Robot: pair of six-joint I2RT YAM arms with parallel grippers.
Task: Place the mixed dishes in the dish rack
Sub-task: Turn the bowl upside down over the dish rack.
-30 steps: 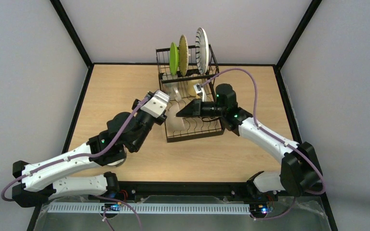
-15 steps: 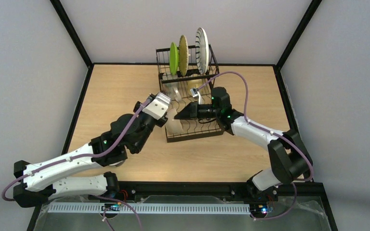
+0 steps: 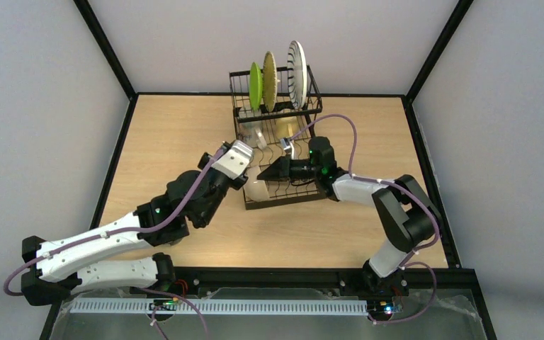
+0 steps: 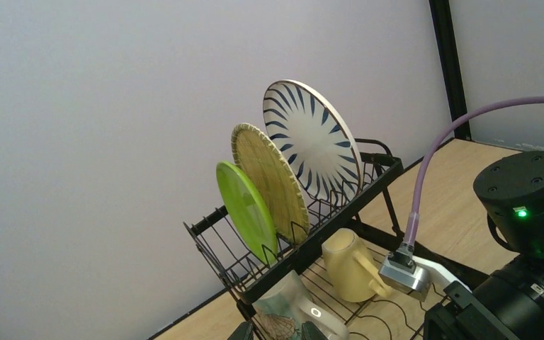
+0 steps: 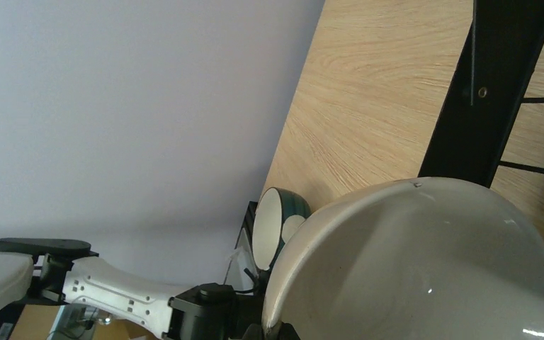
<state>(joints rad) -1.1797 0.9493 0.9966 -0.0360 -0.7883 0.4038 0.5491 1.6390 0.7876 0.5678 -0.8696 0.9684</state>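
The black dish rack (image 3: 310,190) stands at the back centre. In its raised tier the green plate (image 3: 255,86), the bamboo plate (image 3: 269,78) and the striped plate (image 3: 297,71) stand on edge. They also show in the left wrist view, as do the yellow mug (image 4: 346,263) and the patterned mug on the lower tray. My right gripper (image 5: 278,333) is shut on the rim of a white bowl (image 5: 432,269), low over the tray's front left. The teal-patterned bowl (image 5: 278,225) stands upright on the table beneath my left arm. My left gripper (image 4: 278,333) is open and empty at the rack's left edge.
The two grippers (image 3: 256,171) nearly meet at the rack's front left corner. A black frame post (image 3: 106,42) and grey walls bound the wooden table (image 3: 170,134). The right arm's purple cable (image 3: 340,120) arches over the rack.
My right gripper has carried the white bowl left and lower into the lower tray, its arm folding in. My left gripper has edged slightly lower.
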